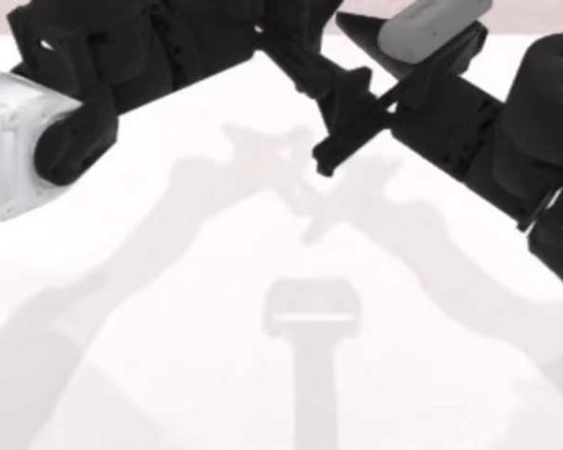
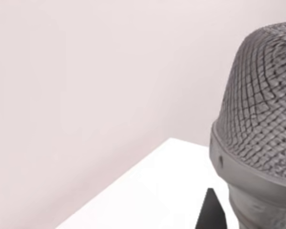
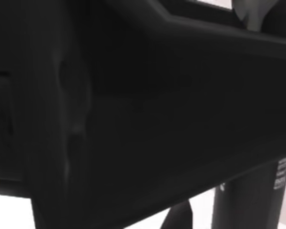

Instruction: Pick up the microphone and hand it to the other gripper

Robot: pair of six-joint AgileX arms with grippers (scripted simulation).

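Both arms are up high over the far half of the white table (image 1: 169, 281), reaching in from either side and meeting near the middle of the top view's upper edge. The microphone (image 1: 430, 28) is up there too, off the table, but can't be made out in the top view: the pale grey rounded shape at the top edge just right of centre is the right gripper's camera.

From the left wrist view the microphone's mesh head fills one side of the picture, very close to the lens, with its grey collar ring just beneath it and a black pointed fingertip (image 2: 211, 214) poking up right beside the collar. So the head sits just past the left gripper (image 1: 310, 61), close in. Whether that gripper is actually clamped on the handle, the pictures don't show; the handle itself is hidden.

The right gripper (image 1: 357, 127) comes in from the right side, its long black fingers slanting down towards the middle of the table, one tip ending near the centre of the view. That gripper's camera lies above and behind those fingers in the top view, touching or overlapping the black parts there. Fingers apart or together? Can't tell here either, the two arms cross and the black shapes merge.

The right wrist view is mostly black, with white table showing at the bottom.

On the table below, only soft grey shadows of the two arms, crossing in the middle
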